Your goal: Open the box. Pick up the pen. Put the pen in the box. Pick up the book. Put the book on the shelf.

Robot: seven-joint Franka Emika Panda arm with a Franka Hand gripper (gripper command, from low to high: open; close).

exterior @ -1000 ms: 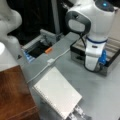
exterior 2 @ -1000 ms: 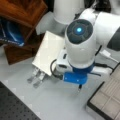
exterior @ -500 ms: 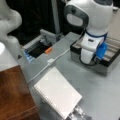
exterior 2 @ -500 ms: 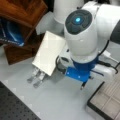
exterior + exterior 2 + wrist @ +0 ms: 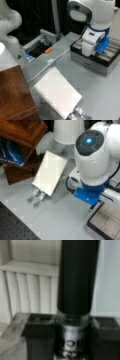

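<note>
My gripper (image 5: 72, 340) is clamped on the pen (image 5: 76, 277), one dark finger (image 5: 40, 335) pressing either side of its silver middle; the smooth black barrel runs straight out from my grip, long axis pointing away from me. To the left of its barrel lie the pale beige ribbed compartments of the box (image 5: 32, 285), so the pen hangs over the edge of the box, not yet lying in it. In a front view my wrist sits over the box (image 5: 100, 63), a flat case with grey metal sides and dark rim. Farther off, well apart from my hand, the white book (image 5: 57, 93) leans on a perforated stand. Farthest, the polished reddish-brown shelf (image 5: 13, 92) beside it.
</note>
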